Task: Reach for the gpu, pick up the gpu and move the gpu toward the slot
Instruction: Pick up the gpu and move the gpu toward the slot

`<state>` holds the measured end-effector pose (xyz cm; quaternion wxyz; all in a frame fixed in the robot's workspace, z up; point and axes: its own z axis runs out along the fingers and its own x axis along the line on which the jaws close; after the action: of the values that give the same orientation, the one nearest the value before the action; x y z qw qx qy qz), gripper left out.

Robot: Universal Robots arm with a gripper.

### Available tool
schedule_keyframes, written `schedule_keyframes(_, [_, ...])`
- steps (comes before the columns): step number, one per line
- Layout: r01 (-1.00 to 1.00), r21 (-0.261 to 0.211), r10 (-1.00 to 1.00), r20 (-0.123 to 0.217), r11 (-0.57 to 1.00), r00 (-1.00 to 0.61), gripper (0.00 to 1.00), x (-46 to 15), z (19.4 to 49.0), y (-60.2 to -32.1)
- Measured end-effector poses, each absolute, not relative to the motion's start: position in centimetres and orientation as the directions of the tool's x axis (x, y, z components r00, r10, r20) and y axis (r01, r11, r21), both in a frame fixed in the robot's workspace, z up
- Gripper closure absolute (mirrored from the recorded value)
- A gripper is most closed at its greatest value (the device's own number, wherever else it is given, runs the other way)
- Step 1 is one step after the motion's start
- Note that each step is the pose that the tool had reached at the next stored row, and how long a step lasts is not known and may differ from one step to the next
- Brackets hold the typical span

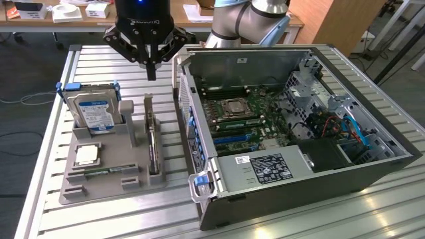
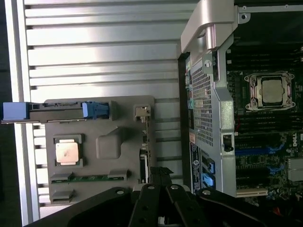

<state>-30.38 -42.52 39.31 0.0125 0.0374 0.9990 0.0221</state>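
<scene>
**Tool** (image 1: 151, 74): black, on grey arm (image 1: 252, 20). Fingers closed, tips meeting, nothing held. Points straight down over worktop (image 1: 99, 55), above far end of gpu and apart from it, no contact.

**Gpu** (image 1: 153, 144): thin green card, stood on its long edge in a narrow groove of tray, upright. Sits at tray's side nearest PC case, running front to back. Metal end bracket at the end nearest tool. Not lifted, still seated in tray.

**Tray** (image 1: 106, 191): grey moulded holder, flat on worktop, at exterior view's left of PC case and just beside it. Holds gpu and three other parts.

**Hard drive** (image 1: 96, 112): silver w/ blue label, upright in tray's rear pocket, blue clips at both upper corners. Well apart from gpu, on tray's opposite side.

**CPU chip** (image 1: 87, 155): small square, silver, lying flat in a recess in front of hard drive.

**RAM stick** (image 2: 90, 178): green strip, lying in tray's front groove, near CPU chip.

**PC case** (image 1: 299, 189): dark grey tower on its side, panel off, open upward, at exterior view's right. Blue latch at its near corner.

**Motherboard** (image 1: 256, 122): inside PC case, w/ square socket at centre. Blue slots (image 1: 232, 138) lie at its near part, unoccupied as far as can be seen.
</scene>
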Motion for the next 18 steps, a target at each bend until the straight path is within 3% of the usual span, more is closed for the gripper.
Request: schedule_keyframes(18, [0.074,0.045,0.075,-0.023,0.996,-0.997,0.89,-30.6,39.31,-43.44])
